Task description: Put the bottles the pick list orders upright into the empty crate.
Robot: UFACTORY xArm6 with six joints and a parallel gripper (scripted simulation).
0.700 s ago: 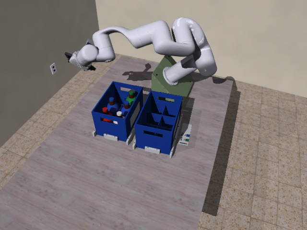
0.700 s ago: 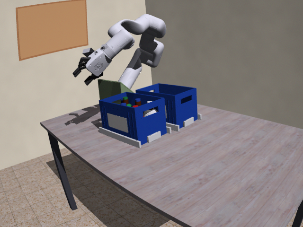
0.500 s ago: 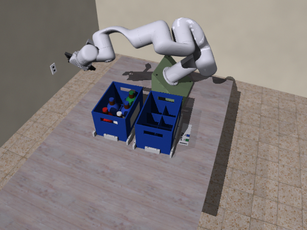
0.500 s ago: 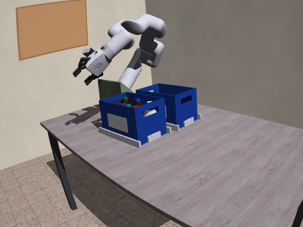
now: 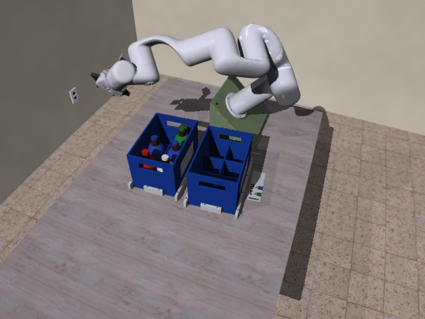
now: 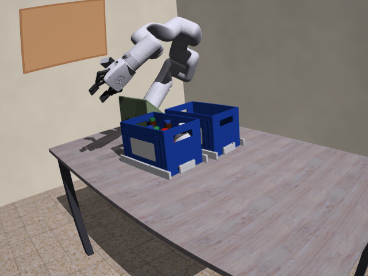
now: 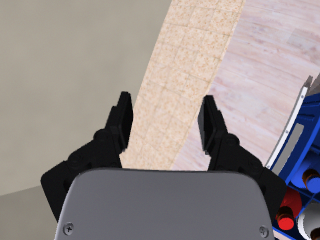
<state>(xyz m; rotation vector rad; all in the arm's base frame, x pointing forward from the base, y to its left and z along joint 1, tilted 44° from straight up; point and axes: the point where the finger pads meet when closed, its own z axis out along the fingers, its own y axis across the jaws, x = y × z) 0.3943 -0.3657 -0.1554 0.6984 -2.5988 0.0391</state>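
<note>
The top view looks steeply down from above the table's [image 5: 147, 247] [image 6: 252, 190] front, toward the arm's base. The exterior view stands lower, off one side, looking across. Both share the two crates. The wrist view looks closely past the tool [image 5: 110, 84] [image 6: 98, 95] [image 7: 166, 122].

Lab-like room, robot arm [image 5: 202, 46] [image 6: 142, 49], table [image 5: 151, 247] [image 6: 252, 190] [image 7: 260, 65], corkboard [image 6: 63, 35]

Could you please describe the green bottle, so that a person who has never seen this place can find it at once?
On the table stand two blue crates; take the one with bottles. The green bottle stands at its end nearer the arm's green base. Its cap is green, while its neighbours' are blue, red or white.
</note>
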